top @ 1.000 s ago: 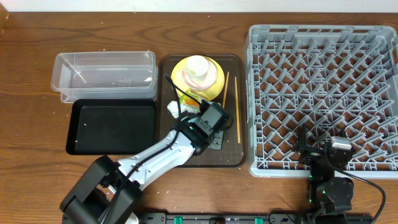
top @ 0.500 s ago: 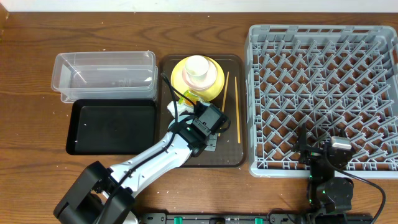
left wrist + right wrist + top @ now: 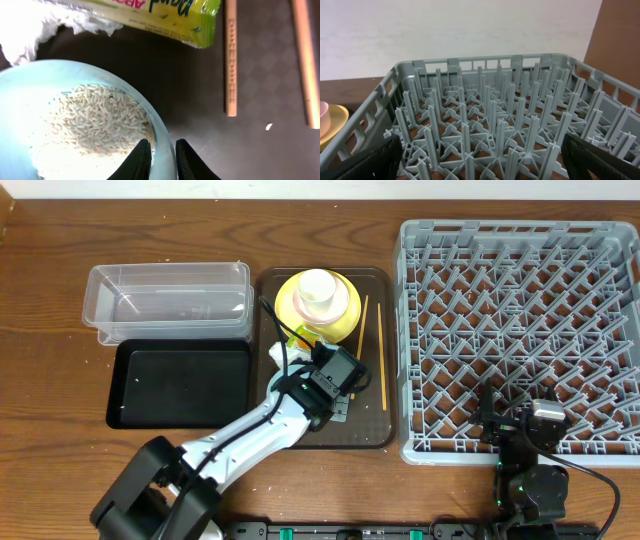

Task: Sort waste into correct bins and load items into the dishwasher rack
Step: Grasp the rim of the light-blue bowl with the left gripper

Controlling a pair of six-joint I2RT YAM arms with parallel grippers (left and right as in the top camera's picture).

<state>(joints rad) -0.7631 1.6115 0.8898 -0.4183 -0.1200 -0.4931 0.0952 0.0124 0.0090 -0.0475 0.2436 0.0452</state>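
Observation:
In the left wrist view my left gripper [image 3: 162, 146] is shut on the rim of the light blue bowl [image 3: 25, 85], which holds the heap of rice [image 3: 95, 120]. The yellow-green wrapper [image 3: 150, 12] and the white tissue [image 3: 30, 30] lie just beyond the bowl, and two chopsticks [image 3: 230, 55] lie to the right. In the overhead view the left gripper [image 3: 330, 380] hides the bowl. The yellow plate [image 3: 345, 315] carries a white cup [image 3: 318, 288] set in a pale bowl. My right gripper [image 3: 525, 425] is open over the grey rack [image 3: 520, 240].
The clear tub [image 3: 170, 300] and the black tray [image 3: 180, 383] lie left of the brown serving tray [image 3: 375, 435]. The rack's upright pegs [image 3: 490, 115] fill the right wrist view, with the plate's edge [image 3: 332, 122] at far left.
The left arm has shifted slightly left and its gripper has stayed over the bowl. The right arm has not moved.

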